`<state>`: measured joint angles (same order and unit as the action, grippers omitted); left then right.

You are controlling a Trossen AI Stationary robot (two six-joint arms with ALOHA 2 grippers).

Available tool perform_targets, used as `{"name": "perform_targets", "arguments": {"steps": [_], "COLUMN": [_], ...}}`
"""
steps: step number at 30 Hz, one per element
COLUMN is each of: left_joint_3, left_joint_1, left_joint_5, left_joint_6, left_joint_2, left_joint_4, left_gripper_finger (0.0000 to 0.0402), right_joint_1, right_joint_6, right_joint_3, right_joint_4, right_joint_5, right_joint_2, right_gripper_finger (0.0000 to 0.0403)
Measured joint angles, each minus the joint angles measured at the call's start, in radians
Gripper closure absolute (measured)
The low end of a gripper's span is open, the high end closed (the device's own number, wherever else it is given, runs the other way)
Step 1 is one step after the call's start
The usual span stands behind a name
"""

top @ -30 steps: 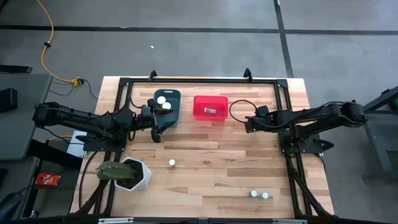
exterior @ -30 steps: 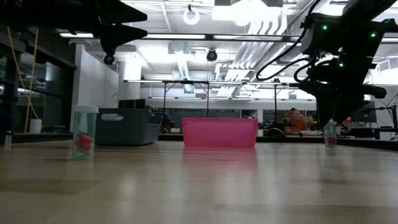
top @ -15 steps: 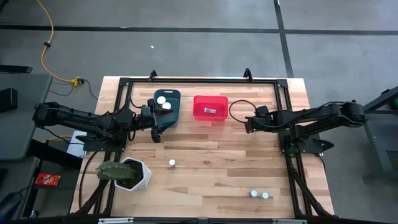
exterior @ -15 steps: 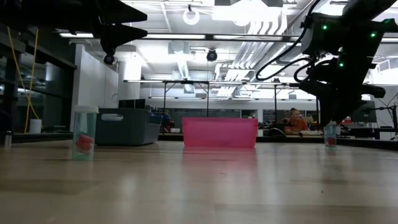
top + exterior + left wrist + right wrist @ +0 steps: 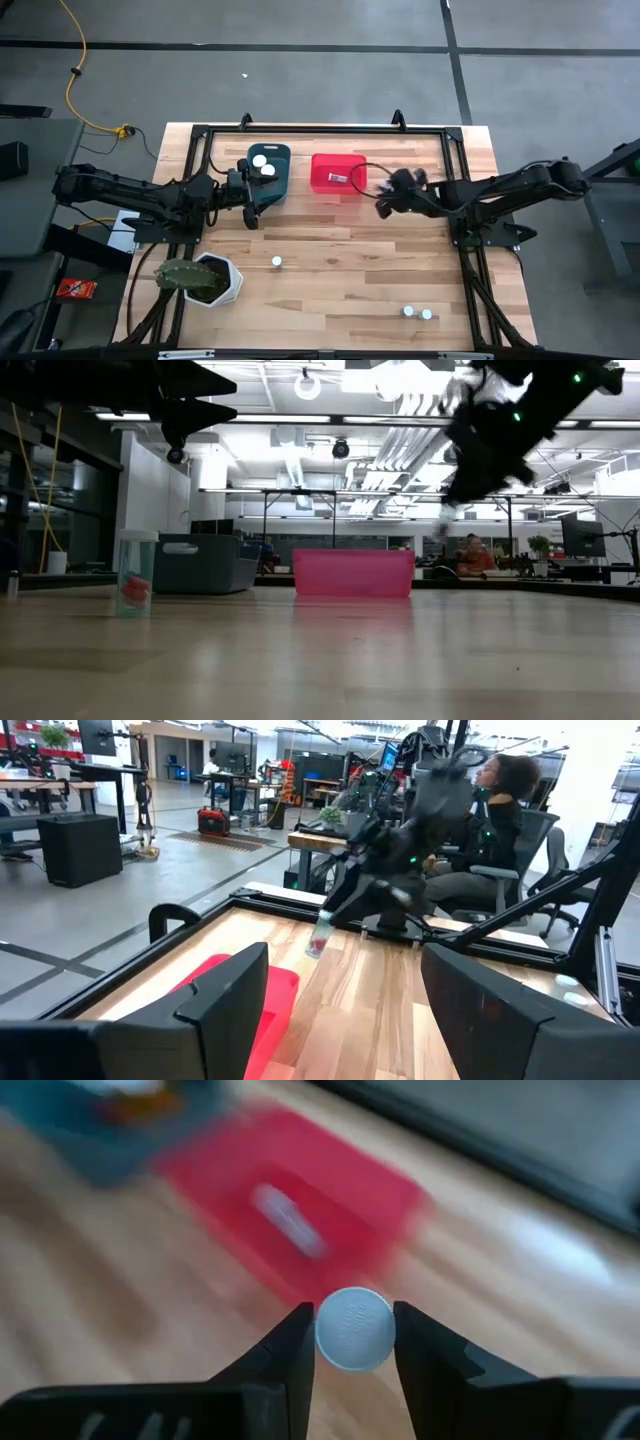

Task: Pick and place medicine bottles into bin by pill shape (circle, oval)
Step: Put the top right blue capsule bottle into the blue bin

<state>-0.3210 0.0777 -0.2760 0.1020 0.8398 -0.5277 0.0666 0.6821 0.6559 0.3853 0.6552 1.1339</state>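
My right gripper (image 5: pixel 384 199) hangs above the table just right of the red bin (image 5: pixel 322 172), shut on a small medicine bottle (image 5: pixel 318 937) with a white cap. One bottle (image 5: pixel 338 178) lies in the red bin. Two white-capped bottles (image 5: pixel 263 165) stand in the dark teal bin (image 5: pixel 281 178). Three more stand on the wood: one (image 5: pixel 277 261) at mid-table, showing red pills in the low view (image 5: pixel 135 574), and two (image 5: pixel 417 313) near the front right. My left gripper (image 5: pixel 250 207) waits open at the teal bin's near left corner. My right gripper pinches the bottle by its round white cap (image 5: pixel 354 1328), one finger (image 5: pixel 292 1348) on either side of the cap's rim. The fingers slant downward from the table's right side. The bottle hangs below them, tilted and lifted clear of the table.
A white hexagonal plant pot (image 5: pixel 228 279) stands at the front left. A black frame (image 5: pixel 320 128) runs round the table's edges. Bare wood lies between the bins and the front bottles. A person (image 5: pixel 505 800) sits beyond the table.
My right gripper has gone up and toward the table's left, toward the red bin, rolling and tipping as it went. The bottle that stood on the wood beneath it is now lifted clear and tilted in its fingers.
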Motion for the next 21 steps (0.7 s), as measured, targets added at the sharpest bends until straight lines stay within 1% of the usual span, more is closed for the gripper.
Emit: {"name": "perform_targets", "arguments": {"steps": [3,6,8,12,14,21], "left_joint_3": [0.0,0.0,0.0,0.0,0.0,0.0], "left_joint_1": [0.0,0.0,0.0,0.0,0.0,0.0], "left_joint_5": [0.0,0.001,0.002,0.003,0.003,0.003], "left_joint_6": [0.001,0.003,0.003,0.001,0.001,0.0], "left_joint_2": [0.0,0.0,0.0,0.0,0.0,0.0], "left_joint_4": [0.0,0.0,0.0,0.0,0.0,0.0], "left_gripper_finger": [0.0149,0.0149,0.0149,0.0149,0.0149,0.0149], "right_joint_1": [0.036,0.059,0.059,0.059,0.058,0.058], "right_joint_6": [-0.243,-0.435,-0.522,-0.628,-0.647,-0.656], "right_joint_3": [-0.021,-0.079,-0.114,-0.176,-0.196,-0.203], "right_joint_4": [-0.265,-0.528,-0.673,-0.884,-0.947,-0.958], "right_joint_5": [-0.015,-0.093,-0.16,-0.228,-0.246,-0.246], "right_joint_2": [0.0,0.0,0.0,0.0,0.0,0.0], "right_gripper_finger": [0.0299,0.0299,0.0299,0.0299,0.0299,0.0299]}}
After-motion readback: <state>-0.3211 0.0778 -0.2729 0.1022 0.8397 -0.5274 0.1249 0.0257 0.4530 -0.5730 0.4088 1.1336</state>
